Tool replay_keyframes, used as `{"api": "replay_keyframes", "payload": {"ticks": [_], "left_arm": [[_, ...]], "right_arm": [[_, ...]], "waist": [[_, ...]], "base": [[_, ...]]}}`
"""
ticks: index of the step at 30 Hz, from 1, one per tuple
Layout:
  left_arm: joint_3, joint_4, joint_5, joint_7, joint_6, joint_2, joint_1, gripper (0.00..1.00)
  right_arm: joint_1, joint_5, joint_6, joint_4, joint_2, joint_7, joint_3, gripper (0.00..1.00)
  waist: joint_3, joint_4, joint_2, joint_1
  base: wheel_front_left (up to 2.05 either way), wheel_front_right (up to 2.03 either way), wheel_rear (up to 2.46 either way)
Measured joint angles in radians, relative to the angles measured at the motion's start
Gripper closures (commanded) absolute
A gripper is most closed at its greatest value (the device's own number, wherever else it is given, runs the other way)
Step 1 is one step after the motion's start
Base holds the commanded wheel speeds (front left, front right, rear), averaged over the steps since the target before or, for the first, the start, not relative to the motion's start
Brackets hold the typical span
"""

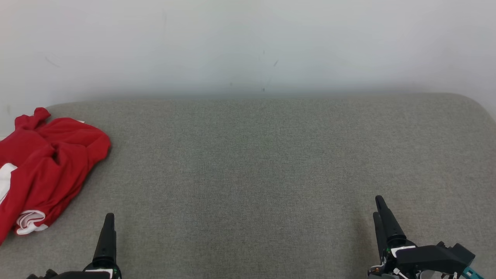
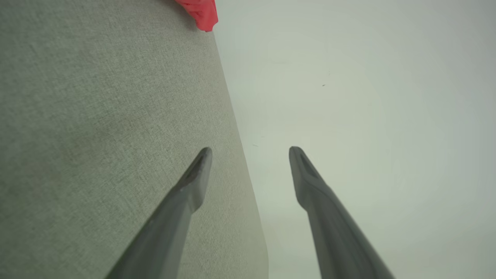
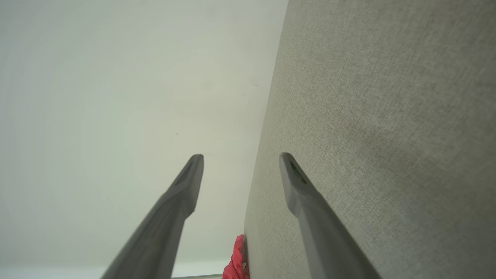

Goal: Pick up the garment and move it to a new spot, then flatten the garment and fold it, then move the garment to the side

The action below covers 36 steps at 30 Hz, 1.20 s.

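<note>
Garment [image 1: 50, 162]: red with white trim, crumpled in a heap at the left edge of the grey desk [image 1: 271, 162], untouched. Probably light, soft and limp, so it will sag when lifted. Best hold: a raised fold on its right side. Left pincer [image 2: 250, 149] and right pincer [image 3: 241, 157]: both spread wide, empty, at the near edge.

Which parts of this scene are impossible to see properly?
Head view: red garment runs past the left edge; being crumpled, its type is unclear.
Left wrist view: garment cut off by the top edge.
Right wrist view: garment cut off by the bottom edge.
Head view: left gripper cut off by bottom edge.
</note>
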Motion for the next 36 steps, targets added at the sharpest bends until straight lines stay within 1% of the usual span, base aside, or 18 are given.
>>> {"api": "replay_keyframes", "payload": {"ticks": [12, 25, 30, 33, 34, 35, 36], "left_arm": [[0.007, -0.027, 0.269, -0.053, 0.001, 0.000, 0.005, 0.00], [-0.007, -0.056, 0.560, -0.099, 0.043, 0.001, 0.017, 0.00], [-0.021, -0.062, 0.673, -0.114, 0.048, 0.002, 0.021, 0.00], [-0.028, -0.063, 0.725, -0.123, 0.052, 0.004, 0.022, 0.00], [-0.028, -0.063, 0.725, -0.123, 0.052, 0.004, 0.022, 0.00], [-0.032, -0.063, 0.752, -0.132, 0.052, 0.006, 0.023, 0.00], [-0.032, -0.063, 0.752, -0.132, 0.052, 0.006, 0.023, 0.00]], "right_arm": [[0.003, -0.253, 0.000, -0.028, 0.000, -0.053, 0.034, 0.00], [0.003, -0.546, 0.000, -0.042, 0.000, -0.098, 0.047, 0.00], [0.004, -0.651, 0.000, -0.046, 0.000, -0.114, 0.048, 0.00], [0.004, -0.704, 0.000, -0.049, 0.000, -0.123, 0.049, 0.00], [0.004, -0.704, 0.000, -0.049, 0.000, -0.123, 0.049, 0.00], [0.004, -0.737, 0.000, -0.049, 0.000, -0.131, 0.049, 0.00], [0.004, -0.737, 0.000, -0.049, 0.000, -0.131, 0.049, 0.00]], "waist": [[0.002, 0.000, 0.0000, 0.0000], [0.005, -0.002, 0.0000, 0.0000], [0.005, -0.003, 0.0000, 0.0000], [0.004, -0.003, 0.0000, 0.0000], [0.004, -0.003, 0.0000, 0.0000], [0.004, -0.003, 0.0000, 0.0000], [0.004, -0.003, 0.0000, 0.0000]], "base": [[0.00, 0.00, 0.00], [0.00, 0.00, 0.00], [0.00, 0.00, 0.00], [0.00, 0.00, 0.00], [0.00, 0.00, 0.00], [0.00, 0.00, 0.00], [0.00, 0.00, 0.00]]}}
